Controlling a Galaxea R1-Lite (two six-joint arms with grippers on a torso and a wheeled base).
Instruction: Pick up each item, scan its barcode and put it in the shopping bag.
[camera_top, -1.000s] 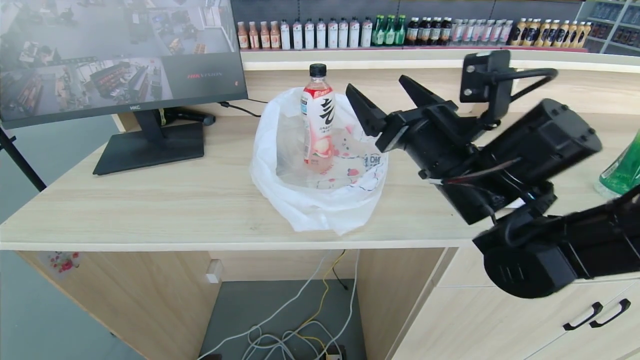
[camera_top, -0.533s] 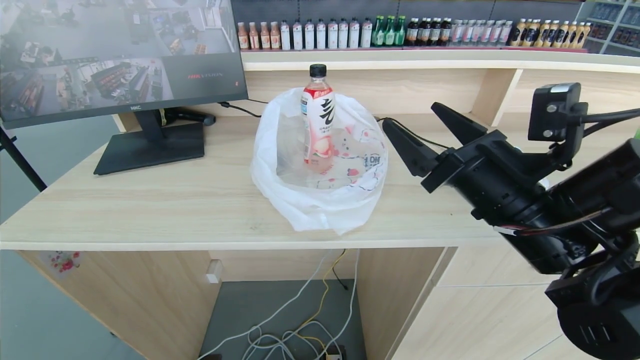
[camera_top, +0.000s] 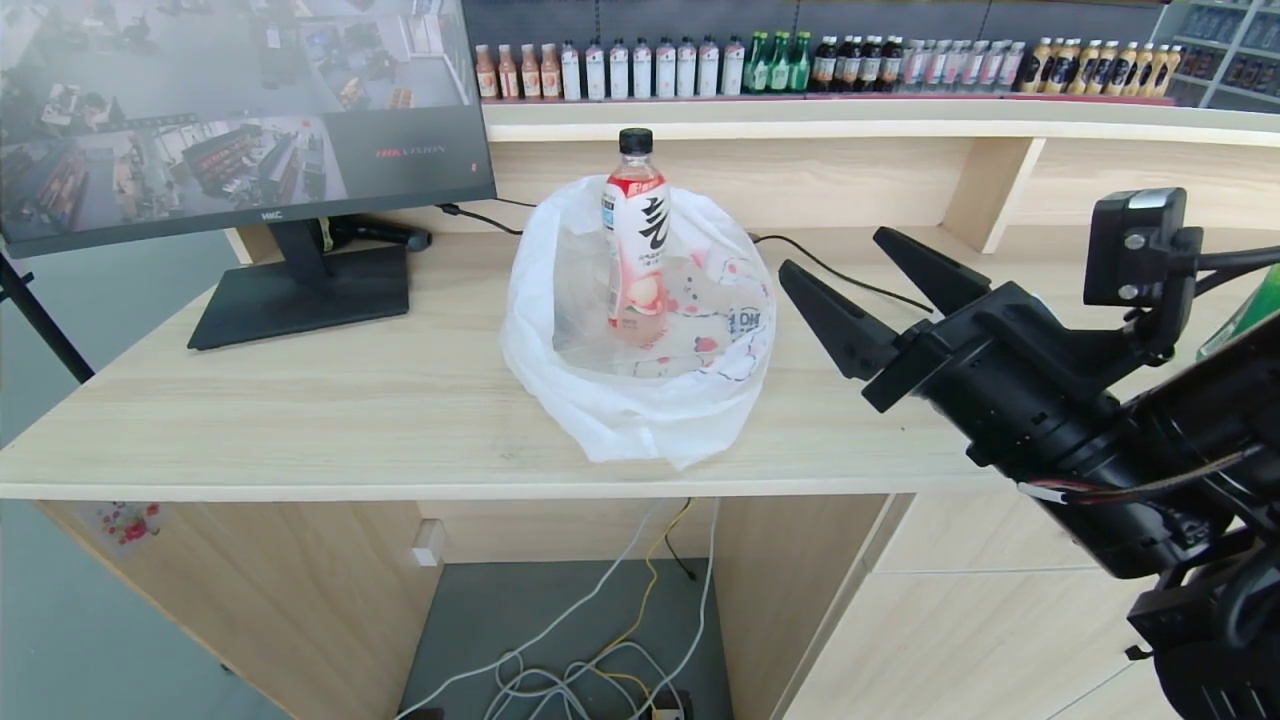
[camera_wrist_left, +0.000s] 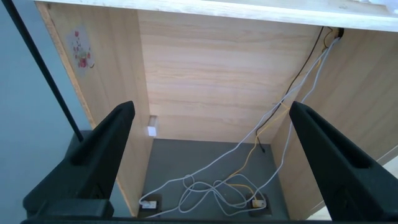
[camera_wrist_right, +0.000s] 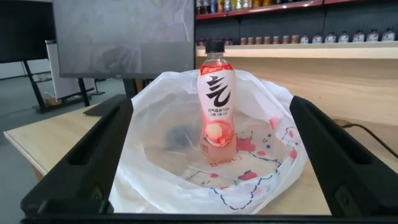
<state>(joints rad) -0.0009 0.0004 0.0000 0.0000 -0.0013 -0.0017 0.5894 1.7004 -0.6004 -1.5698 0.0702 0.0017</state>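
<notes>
A pink drink bottle (camera_top: 636, 240) with a black cap stands upright inside the white plastic shopping bag (camera_top: 640, 400) on the wooden counter (camera_top: 300, 400). The right wrist view looks straight at the bottle (camera_wrist_right: 217, 106) in the bag (camera_wrist_right: 211, 180). My right gripper (camera_top: 865, 275) hangs open and empty to the right of the bag, just above the counter. My left gripper (camera_wrist_left: 211, 155) is open and empty, low down, facing the space under the counter. A green bottle (camera_top: 1245, 320) peeks out at the far right edge.
A monitor (camera_top: 230, 110) on a black stand sits at the counter's left rear, with a black barcode scanner (camera_top: 375, 234) behind its base. A black cable (camera_top: 840, 275) runs across the counter behind my right gripper. A shelf of bottles (camera_top: 820, 65) lines the back. Loose cables (camera_wrist_left: 230, 180) lie under the counter.
My right arm has drawn back to the right and downward, away from the bag, with its gripper still open. The bottle and bag have stayed put.
</notes>
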